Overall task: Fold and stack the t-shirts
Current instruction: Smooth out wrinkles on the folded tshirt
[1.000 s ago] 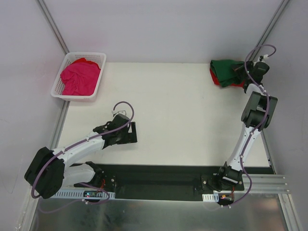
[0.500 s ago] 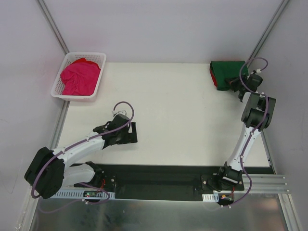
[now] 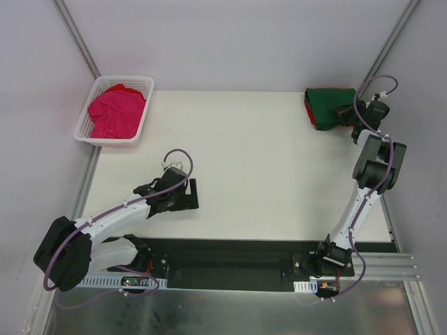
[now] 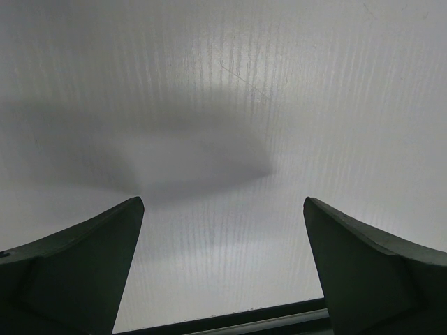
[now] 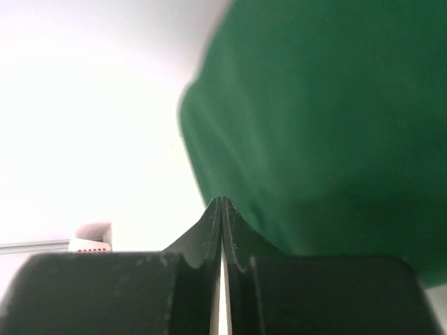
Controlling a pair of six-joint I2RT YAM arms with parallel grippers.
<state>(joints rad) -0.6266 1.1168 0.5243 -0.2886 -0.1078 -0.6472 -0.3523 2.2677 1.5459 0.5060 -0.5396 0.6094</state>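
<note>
Green cotton sits folded at about one o'clock on the table (image 3: 265,160). The green t-shirt (image 3: 327,106) makes a neat block in the far right corner, and a sliver of the red t-shirt (image 3: 308,112) peeks out beneath its left edge, so two of the three look stacked. The magenta t-shirt (image 3: 115,112) lies crumpled in the white basket (image 3: 85,132) over at ten o'clock, off the table's far left corner.

The right gripper (image 3: 347,112) is down at the near right side of the green block, its jaws pressed tight together. From its own camera I see no cloth between them, only green fabric just past the tips. It reads to me as a tidying touch on the stack. To do that well, I'd keep the closed tips low and stroke outward along the top layer. Pushing toward nine o'clock could slide the green off the red or ruck the fold. Lifting straight up afterward would keep the hem from catching.

The left gripper (image 3: 187,194) hovers around seven o'clock over bare tabletop, jaws spread wide and holding nothing. It seems best placed to reach for the basket, taking the magenta shirt by an edge, not a bunched middle.
</note>
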